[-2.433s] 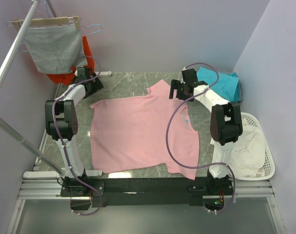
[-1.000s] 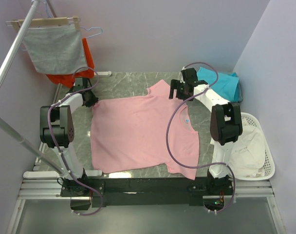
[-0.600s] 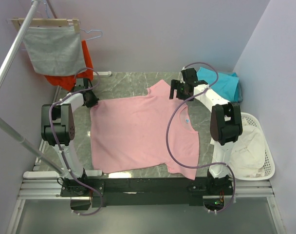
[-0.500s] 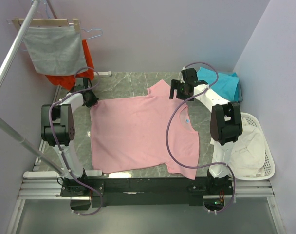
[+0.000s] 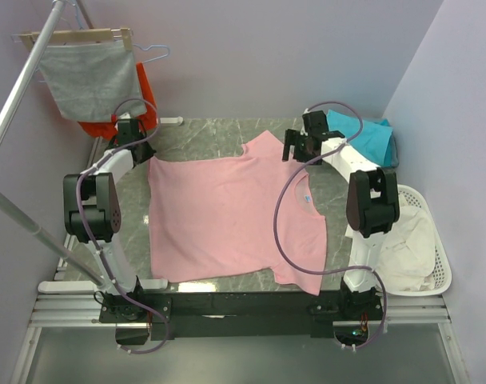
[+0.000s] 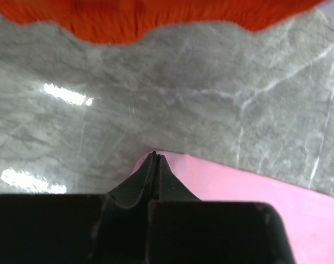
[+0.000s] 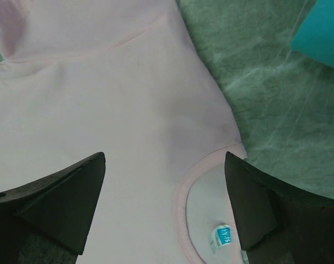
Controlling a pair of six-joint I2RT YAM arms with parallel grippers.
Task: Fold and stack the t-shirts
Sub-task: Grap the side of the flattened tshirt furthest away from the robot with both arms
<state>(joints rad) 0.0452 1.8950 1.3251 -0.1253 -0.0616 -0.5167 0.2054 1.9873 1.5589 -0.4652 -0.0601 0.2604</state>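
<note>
A white laundry basket (image 5: 444, 268) at the near right holds crumpled white cloth (image 5: 399, 248). The pink t-shirt (image 5: 227, 212) lies flat on the tabletop (image 5: 211, 132), long axis crosswise, collar right, hem left. The left gripper (image 6: 155, 157) pinches its far hem corner. The right gripper (image 7: 164, 203) hangs wide open over the collar. Teal t-shirts (image 5: 371, 136) lie at the far right.

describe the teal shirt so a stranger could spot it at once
Start at the grey-green marble table and go to its far right corner. The teal cotton t-shirt lies there in a small pile, unlike the light pink t-shirt spread flat mid-table.
</note>
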